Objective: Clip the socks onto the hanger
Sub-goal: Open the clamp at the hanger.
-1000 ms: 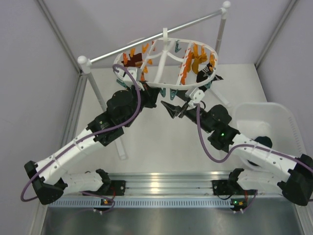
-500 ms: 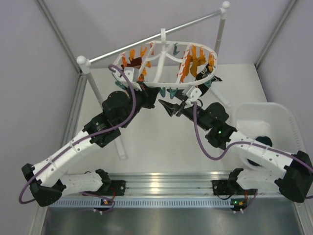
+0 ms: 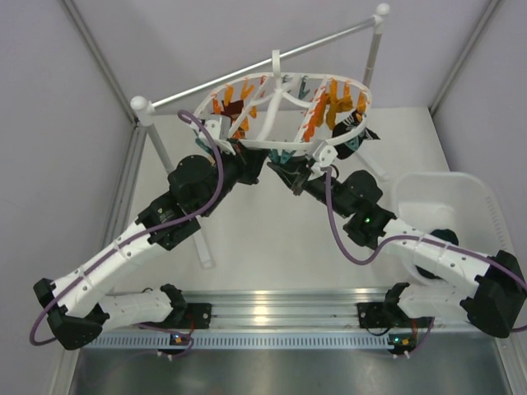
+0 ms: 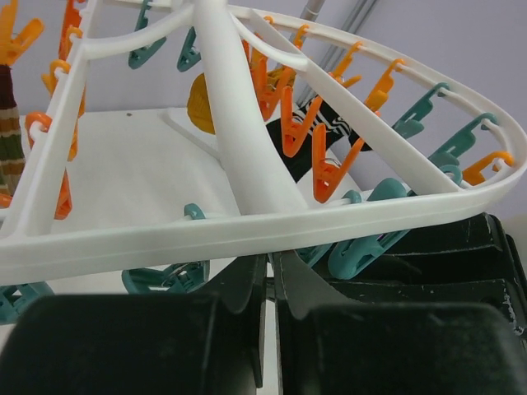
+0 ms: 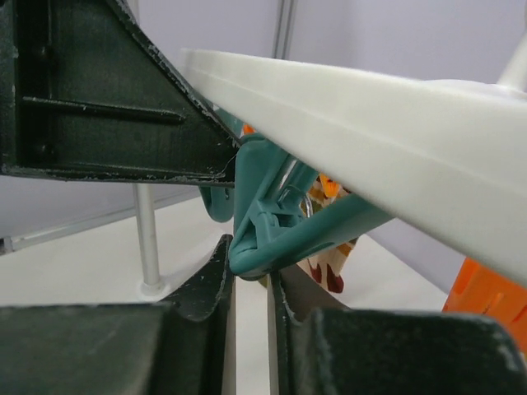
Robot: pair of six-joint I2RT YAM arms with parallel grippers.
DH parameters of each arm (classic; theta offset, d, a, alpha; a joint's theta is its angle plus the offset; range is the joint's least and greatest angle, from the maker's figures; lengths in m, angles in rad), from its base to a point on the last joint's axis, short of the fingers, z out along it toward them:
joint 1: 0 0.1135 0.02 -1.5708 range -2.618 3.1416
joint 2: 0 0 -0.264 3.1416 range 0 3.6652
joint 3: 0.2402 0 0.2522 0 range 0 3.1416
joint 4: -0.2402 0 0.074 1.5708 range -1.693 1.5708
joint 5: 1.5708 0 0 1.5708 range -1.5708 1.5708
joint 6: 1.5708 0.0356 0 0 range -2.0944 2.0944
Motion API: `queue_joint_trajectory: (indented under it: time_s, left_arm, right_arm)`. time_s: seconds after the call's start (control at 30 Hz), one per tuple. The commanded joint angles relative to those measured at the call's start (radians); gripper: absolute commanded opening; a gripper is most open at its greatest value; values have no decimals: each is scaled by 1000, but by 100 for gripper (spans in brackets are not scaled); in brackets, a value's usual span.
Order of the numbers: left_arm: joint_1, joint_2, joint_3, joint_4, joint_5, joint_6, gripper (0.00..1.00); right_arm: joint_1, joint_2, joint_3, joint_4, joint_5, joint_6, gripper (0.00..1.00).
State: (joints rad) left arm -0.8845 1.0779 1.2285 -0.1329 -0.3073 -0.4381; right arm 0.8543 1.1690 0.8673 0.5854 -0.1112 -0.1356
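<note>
- The hanger (image 3: 272, 103) hangs by its top hook from the metal rod (image 3: 214, 86) of the white stand, above the far half of the bench (image 3: 247, 239). Both my arms reach up to its near rim.
- My left jaws (image 4: 265, 276) are pressed together. Their tips sit just under the near rim, a little left of the central cross bar.
- My right jaws (image 5: 249, 276) have only a narrow slit between them and are clamped on the tail end of a teal clip (image 5: 263, 234). That clip hangs from the underside of the same rim.
- My two grippers sit right beside each other under the rim. In the right wrist view, the black body of the left one fills the upper left corner.
- Orange clips (image 4: 296, 123) line the inner bars, and more teal ones hang along the ring's edge.
- A maroon-striped sock (image 4: 8, 123) is clipped at the ring's left side.
- A mustard sock (image 4: 202, 103) hangs toward the far right.
- Near the mustard one, a dark sock with pale markings (image 4: 329, 123) hangs at the right rim.
- The other socks (image 3: 443, 239) show only as a dark bundle inside the white tub (image 3: 469, 193) on the right of the bench. They are well apart from the hanger and mostly hidden under my right forearm.
</note>
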Motion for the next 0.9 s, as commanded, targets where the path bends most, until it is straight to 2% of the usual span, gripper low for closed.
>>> queue_joint_trajectory:
  time_s: [0.0,0.1,0.3,0.6,0.7,0.87]
  left_arm:
    - [-5,-36,-21,19,51,-5,9]
    - [-5,-55,-34,21,65,-1,17]
    - [-5,-96,-69,29,105,21,41]
    - [-5,-65,-66,93,116,18,50]
    - [-5,-46,-50,101,105,9,57]
    - [-5,-24,-37,125,91,1,59]
  right_arm:
    - [-8,-11,52,41,-7,5,0]
    - [-11,-19,41,36,-4,13,0]
    - [-9,-28,24,33,-2,40,0]
    - [-9,-35,18,37,-4,47,0]
    - [-9,-40,16,36,-8,44,0]
    - [-9,-43,12,39,-12,44,0]
